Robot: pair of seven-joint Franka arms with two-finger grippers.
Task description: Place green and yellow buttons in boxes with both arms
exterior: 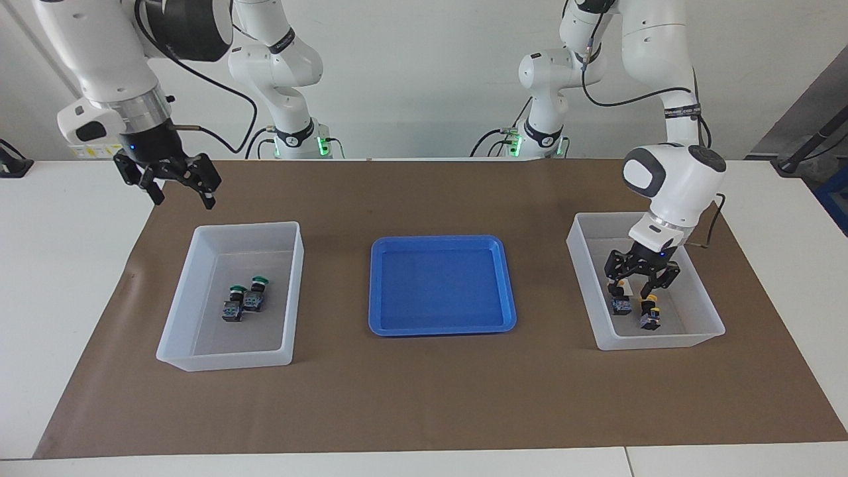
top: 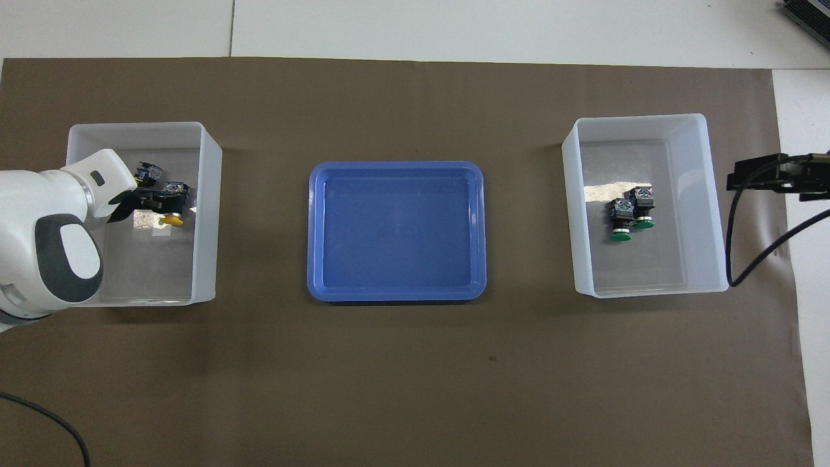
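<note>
Hanging inside the translucent bin (exterior: 703,326) at the left arm's end of the table, the left gripper (exterior: 638,286) has its fingers spread wide and empty, tips just above the two yellow buttons (exterior: 650,314) lying on the bin floor, one of them (top: 172,219) showing its yellow cap beside the gripper in the overhead view. Up goes the right gripper (exterior: 177,187), high over the brown mat (exterior: 424,404) near the table's corner at the right arm's end, clear of its bin, fingers open wide and carrying nothing. Down in that second translucent bin (exterior: 199,358) the two green buttons (exterior: 244,299) lie touching side by side, caps pointing toward the robots' edge (top: 626,220). Between the two bins sits the shallow blue tray (exterior: 442,329), mid-table
</note>
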